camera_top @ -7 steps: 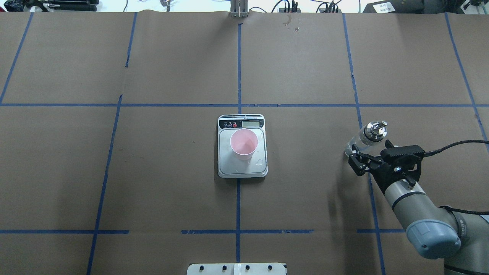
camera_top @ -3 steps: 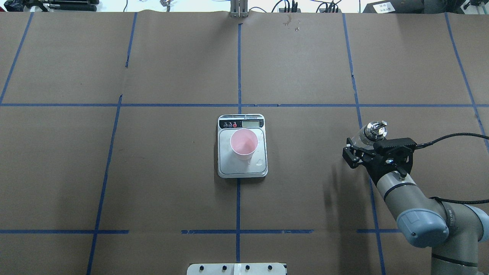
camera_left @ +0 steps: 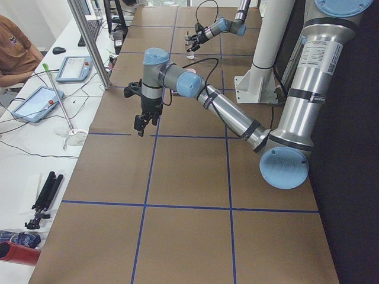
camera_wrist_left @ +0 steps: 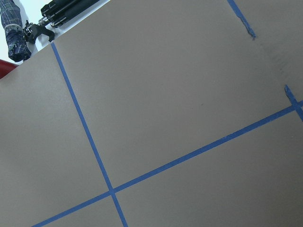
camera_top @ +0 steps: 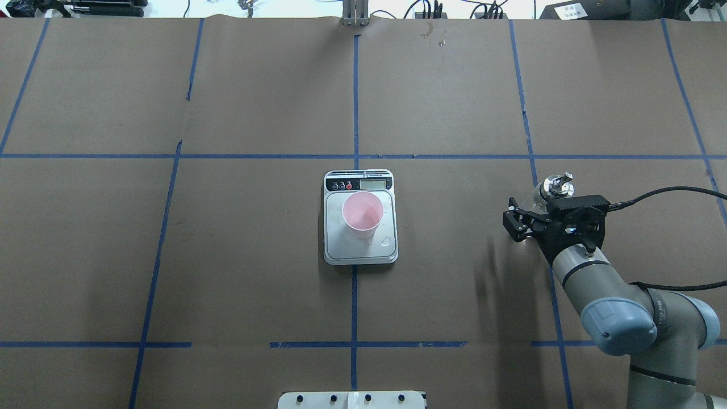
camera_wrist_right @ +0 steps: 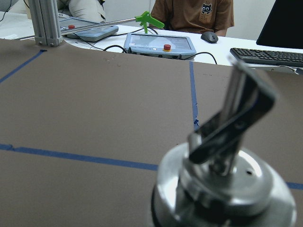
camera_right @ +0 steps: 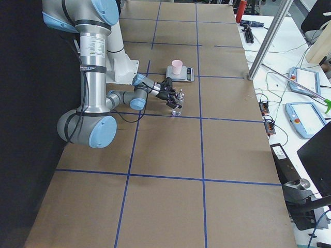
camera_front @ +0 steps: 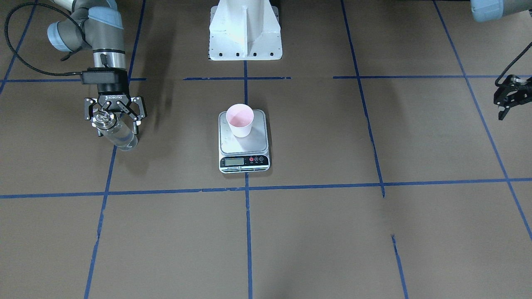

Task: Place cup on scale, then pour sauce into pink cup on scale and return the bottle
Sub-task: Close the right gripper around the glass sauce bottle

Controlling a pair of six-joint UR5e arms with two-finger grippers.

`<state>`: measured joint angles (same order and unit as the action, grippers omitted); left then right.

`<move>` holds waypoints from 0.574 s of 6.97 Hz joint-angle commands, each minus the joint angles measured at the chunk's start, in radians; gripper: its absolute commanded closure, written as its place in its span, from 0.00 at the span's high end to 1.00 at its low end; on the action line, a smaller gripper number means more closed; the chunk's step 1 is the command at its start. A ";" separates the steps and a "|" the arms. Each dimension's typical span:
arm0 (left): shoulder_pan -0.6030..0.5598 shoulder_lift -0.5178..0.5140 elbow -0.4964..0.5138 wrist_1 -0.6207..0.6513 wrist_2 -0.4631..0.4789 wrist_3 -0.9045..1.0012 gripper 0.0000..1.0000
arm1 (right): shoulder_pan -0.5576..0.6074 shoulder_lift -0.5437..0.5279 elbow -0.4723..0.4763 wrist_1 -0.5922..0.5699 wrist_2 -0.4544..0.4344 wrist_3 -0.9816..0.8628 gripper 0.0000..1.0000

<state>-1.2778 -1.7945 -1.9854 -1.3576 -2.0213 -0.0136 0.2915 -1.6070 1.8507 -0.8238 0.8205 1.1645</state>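
The right fingers stand spread around the bottle; the left fingers, edge-cropped, can't be read.

Brown paper is covering the tabletop, and blue tape lines are crossing it in a grid. A white mounting base is standing at one edge. Beyond the far edge, a person in a brown shirt is sitting behind a grey pendant, a mouse and a keyboard. A green tool is lying near an aluminium post.

The brand "ROBOTIQ" stands on the right pincer.
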 commanded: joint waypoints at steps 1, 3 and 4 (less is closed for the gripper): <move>0.000 -0.002 0.002 0.000 0.000 -0.005 1.00 | 0.001 0.003 -0.001 0.000 0.002 -0.003 0.85; 0.000 -0.003 -0.003 0.005 -0.004 -0.011 1.00 | 0.005 0.006 0.007 0.002 0.006 -0.005 0.00; 0.000 -0.003 -0.006 0.005 -0.004 -0.011 1.00 | 0.033 0.012 0.027 0.002 0.069 -0.035 0.00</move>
<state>-1.2778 -1.7975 -1.9877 -1.3541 -2.0241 -0.0231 0.3027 -1.6005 1.8601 -0.8227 0.8413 1.1521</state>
